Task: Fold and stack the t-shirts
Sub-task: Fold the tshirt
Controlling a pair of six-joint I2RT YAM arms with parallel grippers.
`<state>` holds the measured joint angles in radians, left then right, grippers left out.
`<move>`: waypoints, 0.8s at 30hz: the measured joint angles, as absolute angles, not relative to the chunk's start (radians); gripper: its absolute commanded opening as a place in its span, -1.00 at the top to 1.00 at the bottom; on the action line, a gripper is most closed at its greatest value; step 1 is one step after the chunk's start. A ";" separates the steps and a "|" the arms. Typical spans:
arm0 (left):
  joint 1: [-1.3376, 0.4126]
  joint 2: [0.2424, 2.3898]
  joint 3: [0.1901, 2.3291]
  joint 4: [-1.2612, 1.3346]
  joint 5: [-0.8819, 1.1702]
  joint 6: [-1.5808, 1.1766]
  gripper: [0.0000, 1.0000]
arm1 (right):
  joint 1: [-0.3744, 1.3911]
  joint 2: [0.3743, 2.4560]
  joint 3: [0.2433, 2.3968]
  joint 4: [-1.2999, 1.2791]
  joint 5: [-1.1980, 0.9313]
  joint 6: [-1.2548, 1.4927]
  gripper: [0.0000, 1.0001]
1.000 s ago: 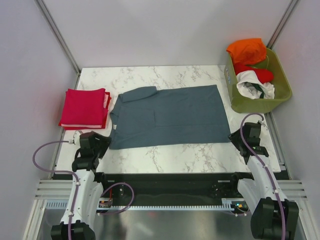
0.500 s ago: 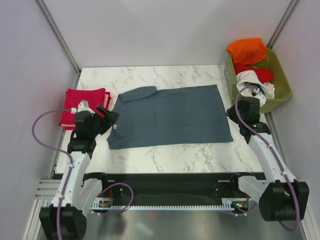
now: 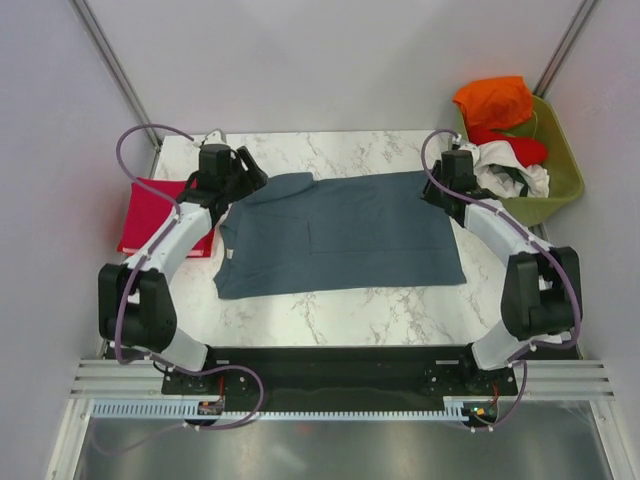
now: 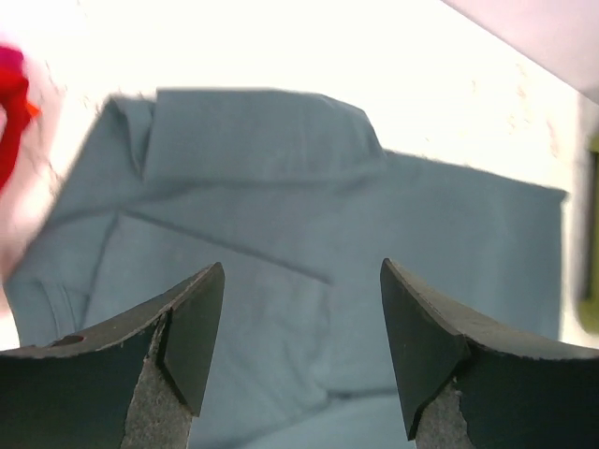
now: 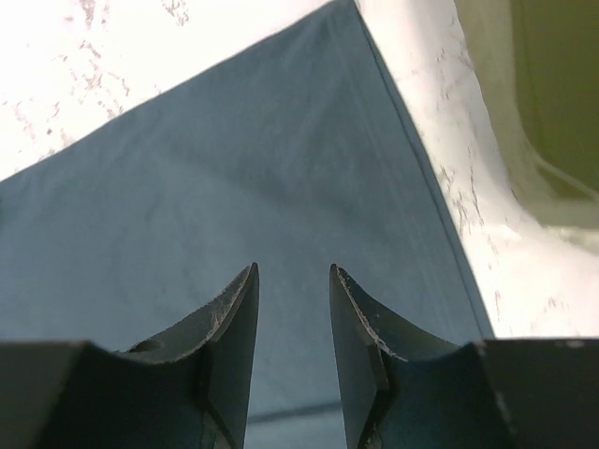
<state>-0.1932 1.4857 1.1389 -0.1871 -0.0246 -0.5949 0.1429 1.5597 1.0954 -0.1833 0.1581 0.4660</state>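
A slate blue-grey t-shirt [image 3: 340, 235] lies spread flat mid-table, its sleeves folded in. A crimson t-shirt [image 3: 155, 215], folded to a rectangle, rests to its left. My left gripper [image 3: 250, 180] hovers over the grey shirt's far left corner, near the folded sleeve. In the left wrist view that gripper [image 4: 301, 267] is open with only grey cloth [image 4: 281, 215] below it. My right gripper [image 3: 432, 192] hangs over the far right corner. Seen from the right wrist, the right gripper [image 5: 293, 268] is open above the shirt [image 5: 234, 187], nothing between its fingers.
An olive-green basket [image 3: 562, 185] stands at the back right, holding orange [image 3: 495, 100], red [image 3: 522, 148] and white [image 3: 510, 172] t-shirts. Its wall [image 5: 552, 94] is close to my right gripper. White marble table [image 3: 350, 150] shows beyond the grey shirt.
Both arms have reached from the table's near edge to the grey shirt's far corners. The left jaws have opened wider; the shirt lies as before.
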 measured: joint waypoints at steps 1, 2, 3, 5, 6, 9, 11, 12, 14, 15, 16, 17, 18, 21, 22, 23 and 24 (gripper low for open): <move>-0.192 1.531 1.174 -0.186 -0.038 -0.582 -0.47 | 0.143 1.602 1.126 -0.186 0.164 0.456 0.13; -0.191 1.563 1.200 -0.187 -0.049 -0.574 -0.45 | 0.144 1.641 1.156 -0.184 0.168 0.447 0.13; -0.189 1.608 1.237 -0.191 -0.053 -0.566 -0.43 | 0.145 1.672 1.180 -0.181 0.176 0.439 0.13; -0.181 1.686 1.303 -0.196 -0.053 -0.555 -0.42 | 0.147 1.740 1.241 -0.192 0.191 0.422 0.12; -0.177 1.721 1.334 -0.195 -0.052 -0.552 -0.42 | 0.147 1.781 1.285 -0.197 0.200 0.413 0.12; -0.163 1.797 1.398 -0.200 -0.052 -0.543 -0.43 | 0.147 1.902 1.428 -0.204 0.233 0.388 0.12; -0.153 1.834 1.429 -0.205 -0.052 -0.535 -0.44 | 0.147 1.980 1.523 -0.212 0.255 0.368 0.10; -0.149 1.850 1.443 -0.207 -0.052 -0.531 -0.45 | 0.148 2.023 1.578 -0.218 0.268 0.357 0.10; -0.140 1.874 1.467 -0.210 -0.051 -0.524 -0.46 | 0.149 2.100 1.668 -0.224 0.290 0.337 0.10; -0.138 1.886 1.478 -0.210 -0.052 -0.519 -0.47 | 0.149 2.138 1.710 -0.234 0.299 0.327 0.09; -0.135 1.895 1.487 -0.210 -0.052 -0.514 -0.48 | 0.149 2.175 1.753 -0.248 0.311 0.318 0.10; -0.132 1.905 1.497 -0.212 -0.051 -0.509 -0.50 | 0.149 2.210 1.792 -0.257 0.319 0.309 0.09; -0.131 1.913 1.506 -0.212 -0.052 -0.506 -0.50 | 0.149 2.244 1.827 -0.260 0.327 0.301 0.09; -0.130 1.937 1.534 -0.216 -0.050 -0.492 -0.52 | 0.149 2.333 1.908 -0.288 0.364 0.280 0.06; -0.130 1.943 1.542 -0.216 -0.049 -0.487 -0.52 | 0.149 2.355 1.928 -0.299 0.375 0.274 0.05; -0.130 1.950 1.552 -0.217 -0.049 -0.483 -0.52 | 0.148 2.381 1.951 -0.310 0.387 0.268 0.05; -0.130 1.955 1.561 -0.219 -0.049 -0.479 -0.52 | 0.146 2.399 1.967 -0.319 0.397 0.264 0.04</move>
<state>-0.1303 1.9553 1.5612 -0.2188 -0.0494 -0.4789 0.1459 2.3989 1.9675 -0.3191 0.3965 0.2642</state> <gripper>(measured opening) 0.757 0.473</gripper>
